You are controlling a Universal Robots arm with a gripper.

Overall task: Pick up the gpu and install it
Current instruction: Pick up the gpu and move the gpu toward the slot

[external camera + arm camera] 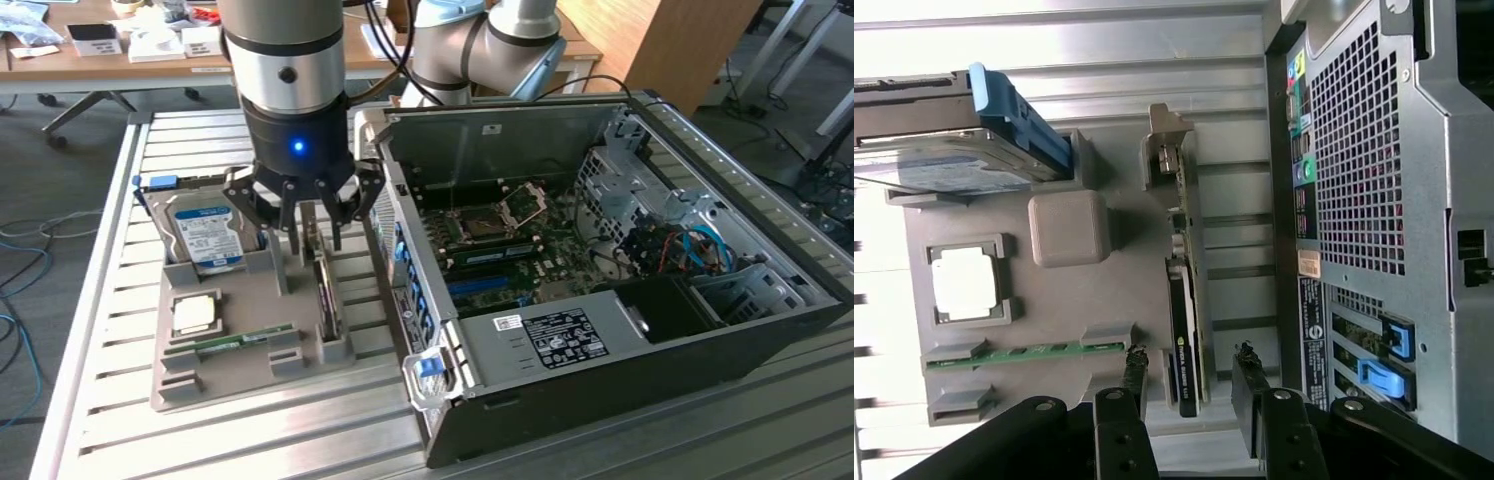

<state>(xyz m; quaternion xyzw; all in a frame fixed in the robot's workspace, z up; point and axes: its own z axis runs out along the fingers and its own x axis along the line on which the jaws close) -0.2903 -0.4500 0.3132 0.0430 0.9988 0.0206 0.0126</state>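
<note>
The gpu stands on edge in a slot of the grey holder tray, a thin dark card with a green board edge. Its silver end bracket points away from the wrist camera. My gripper hangs open directly over the card's middle. In the wrist view the gpu runs between the two black fingers, one on each side, and the gripper holds nothing. I cannot tell whether a finger touches the card.
An open PC case lies at the exterior view's right, motherboard exposed, its perforated rear panel close beside the card. On the tray sit a hard drive, a CPU and a RAM stick. The slatted table extends forward.
</note>
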